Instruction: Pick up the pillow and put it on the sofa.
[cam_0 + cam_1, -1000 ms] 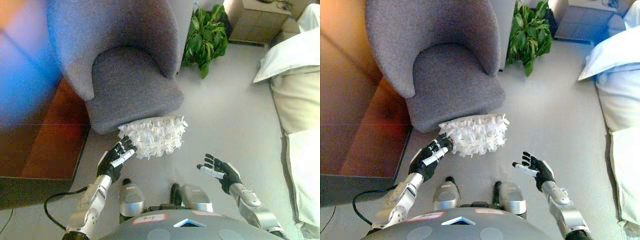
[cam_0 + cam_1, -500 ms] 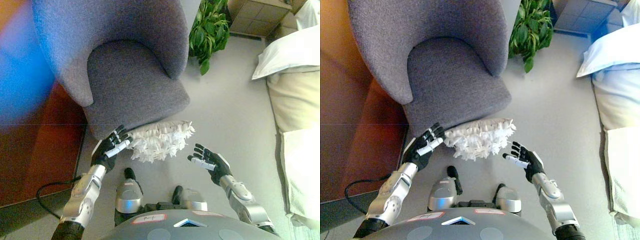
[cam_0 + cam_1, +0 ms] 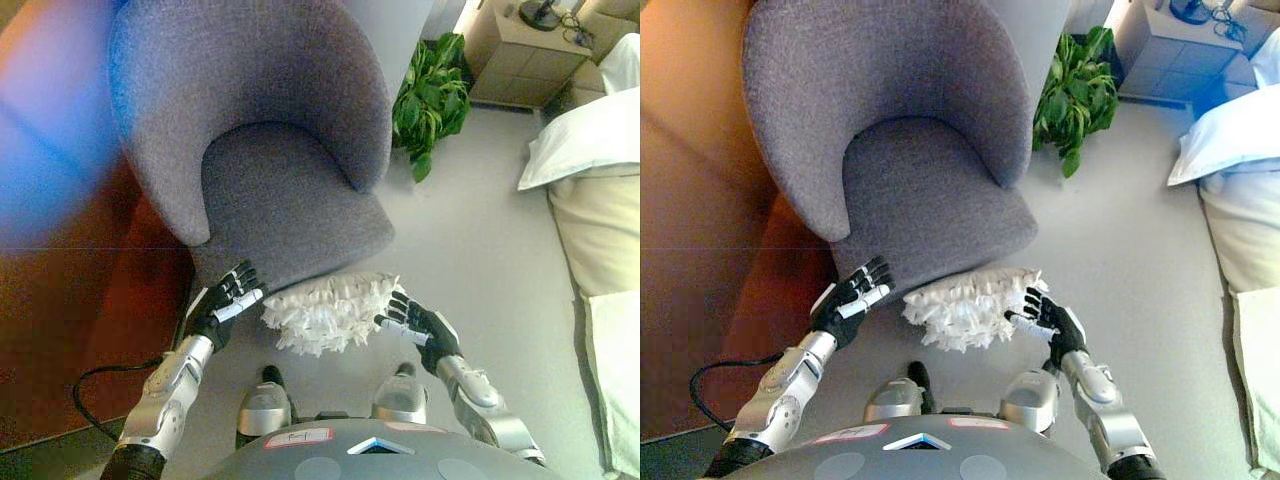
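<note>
Two hands flank a white ruffled pillow [image 3: 330, 313] that lies on the grey floor [image 3: 480, 240], its far edge against the front of the seat of a grey armchair [image 3: 270, 150]. The left hand [image 3: 224, 306] is held at the pillow's left end, just beside it, with its fingers straight and spread and nothing in its grasp; whether they touch the ruffles cannot be told. The right hand [image 3: 417, 323] is at the pillow's right end, fingers extended and slightly fanned, their tips at the edge of the ruffles; it holds nothing. The armchair has a tall curved back and a rounded seat, which bears no object. A dark reddish-brown wooden surface [image 3: 700, 240] lies to the left of the armchair. A green leafy plant [image 3: 430, 100] stands on the floor behind the armchair's right side, with a light wooden cabinet [image 3: 515, 55] beyond it. At the right edge, a bed [image 3: 600, 220] with white and cream bedding is partly visible.
</note>
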